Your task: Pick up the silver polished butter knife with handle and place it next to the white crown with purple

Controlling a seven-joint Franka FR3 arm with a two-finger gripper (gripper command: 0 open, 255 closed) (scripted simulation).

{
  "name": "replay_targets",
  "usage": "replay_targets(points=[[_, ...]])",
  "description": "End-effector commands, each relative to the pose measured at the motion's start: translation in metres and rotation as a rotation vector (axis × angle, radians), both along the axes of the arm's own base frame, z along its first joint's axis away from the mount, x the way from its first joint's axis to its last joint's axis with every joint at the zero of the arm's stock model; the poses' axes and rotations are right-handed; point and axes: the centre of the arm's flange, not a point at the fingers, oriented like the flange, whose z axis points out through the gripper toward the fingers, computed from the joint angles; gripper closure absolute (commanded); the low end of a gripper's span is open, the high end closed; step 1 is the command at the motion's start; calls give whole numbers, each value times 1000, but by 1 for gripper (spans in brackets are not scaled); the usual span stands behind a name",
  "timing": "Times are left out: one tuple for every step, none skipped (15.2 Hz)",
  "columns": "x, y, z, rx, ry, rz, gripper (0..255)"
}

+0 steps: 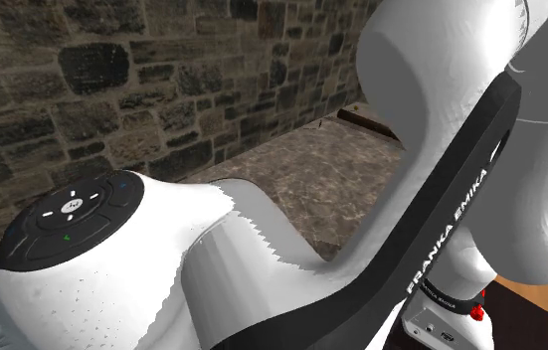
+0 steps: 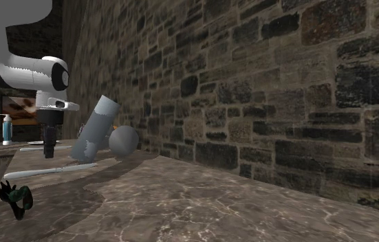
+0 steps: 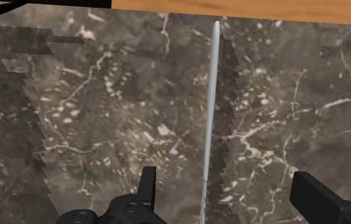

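A smooth, pale metal knife [image 3: 210, 108] lies on the veined marble counter [image 3: 104, 127], beside a rough stone wall [image 2: 263, 82].

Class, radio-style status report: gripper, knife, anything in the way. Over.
Gripper open, low over counter. Knife flat on counter, between fingers, untouched. Grey cylinder and ball close behind it.
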Motion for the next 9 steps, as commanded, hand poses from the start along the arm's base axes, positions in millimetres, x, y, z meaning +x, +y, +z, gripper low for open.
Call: replay_targets(points=[[0, -1, 24, -1, 1, 0, 0], [1, -1, 34, -1, 1, 0, 0], [1, -1, 34, -1, 1, 0, 0], [1, -1, 34, -1, 1, 0, 0], [1, -1, 34, -1, 1, 0, 0], [1, -1, 34, -1, 1, 0, 0], [1, -1, 34, -1, 1, 0, 0], [1, -1, 34, -1, 1, 0, 0], [1, -1, 34, -1, 1, 0, 0]])
